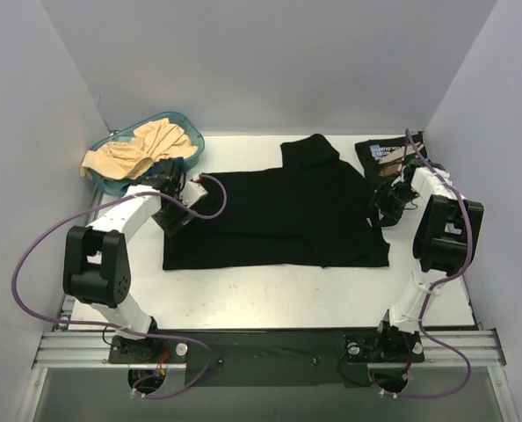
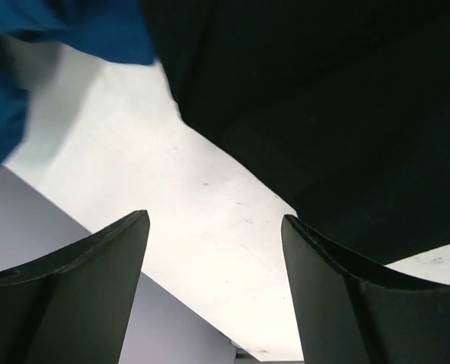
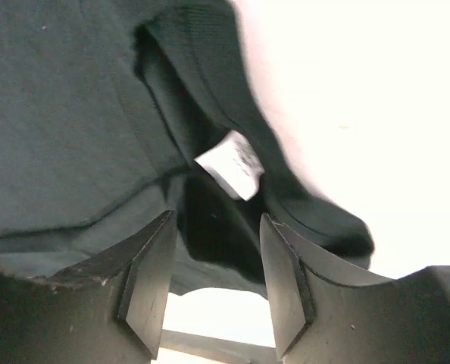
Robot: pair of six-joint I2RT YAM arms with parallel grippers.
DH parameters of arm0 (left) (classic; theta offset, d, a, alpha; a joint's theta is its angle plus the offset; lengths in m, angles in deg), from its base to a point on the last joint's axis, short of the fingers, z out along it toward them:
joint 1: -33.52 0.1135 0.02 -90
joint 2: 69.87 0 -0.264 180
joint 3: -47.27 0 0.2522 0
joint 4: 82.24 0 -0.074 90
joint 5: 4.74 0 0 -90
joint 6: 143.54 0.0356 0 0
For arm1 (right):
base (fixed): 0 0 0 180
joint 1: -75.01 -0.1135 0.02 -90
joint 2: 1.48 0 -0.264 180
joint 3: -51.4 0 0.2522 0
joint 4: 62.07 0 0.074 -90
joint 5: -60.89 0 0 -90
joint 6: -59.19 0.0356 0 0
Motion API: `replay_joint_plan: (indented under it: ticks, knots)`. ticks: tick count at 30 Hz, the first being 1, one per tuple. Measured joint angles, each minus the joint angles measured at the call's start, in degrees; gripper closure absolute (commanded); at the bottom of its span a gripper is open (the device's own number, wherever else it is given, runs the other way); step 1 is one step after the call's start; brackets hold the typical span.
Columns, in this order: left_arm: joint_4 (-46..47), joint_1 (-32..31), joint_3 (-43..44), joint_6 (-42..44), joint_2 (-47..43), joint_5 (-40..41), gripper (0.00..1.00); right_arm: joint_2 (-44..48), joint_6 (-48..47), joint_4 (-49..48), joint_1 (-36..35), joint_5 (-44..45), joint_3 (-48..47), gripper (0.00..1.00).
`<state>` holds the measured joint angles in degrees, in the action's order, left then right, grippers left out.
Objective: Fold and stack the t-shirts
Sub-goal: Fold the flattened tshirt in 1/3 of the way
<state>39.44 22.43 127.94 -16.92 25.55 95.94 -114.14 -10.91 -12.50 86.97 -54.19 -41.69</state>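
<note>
Two grippers are in view, one on each arm, and both are open. The left gripper (image 2: 214, 284) has its two fingers (image 2: 89, 299) wide apart. Nothing is between them but the bare white table (image 1: 270, 290). It sits just beside the left edge of the plain black t-shirt (image 1: 279, 215), low over the table. In the left wrist view a blurry blue thing fills the top left corner, and it is a t-shirt in the teal basin.

The right gripper (image 3: 214, 280) has its fingers partly apart too, and it holds nothing. It is at the right edge of the same black shirt. Just past its fingertips is the neck of the shirt, with one small white label (image 3: 230, 171) showing.

I count four t-shirts. The plain black one lies spread flat in the middle of the table, between the two grippers. One sleeve sticks out toward the far wall, and a cloth edge runs across the shirt from side to side. The second one, the black printed t-shirt (image 1: 386, 154), lies at the far right corner, folded small, close to the right arm. The third one, the beige t-shirt (image 1: 142, 149), is bunched up in the one teal basin (image 1: 193, 141) at the far left corner. Part of it hangs over the rim. The fourth one, the blue t-shirt, is in the basin too.
</note>
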Motion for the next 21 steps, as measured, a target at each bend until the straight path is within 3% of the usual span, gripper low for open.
replay_joint_plan:
  ticks: [5, 10, 13, 19, 21]
  knots:
    - [0.2, -0.2, 2.0, 1.9, -5.6, -4.7, 0.31, 9.9, 0.1, 1.7, 1.5, 8.9, 2.3, 0.56]
    - [-2.7, -5.1, -6.0, 9.0, -19.1, -13.5, 0.30, 22.6, 0.4, 2.3, 7.8, 9.2, 13.2, 0.54]
    - [-4.5, -6.2, -10.3, 12.7, -20.5, -17.5, 0.24, 23.8, 1.7, 2.3, 9.8, 8.7, 18.7, 0.54]
    - [-2.8, -6.1, -19.8, 18.1, -16.7, -17.6, 0.19, 22.4, 7.1, -1.0, 11.3, 6.7, 27.5, 0.57]
    - [-0.4, -6.2, -21.6, 18.9, -15.4, -17.4, 0.20, 20.4, 8.6, -2.7, 11.6, 6.6, 28.6, 0.63]
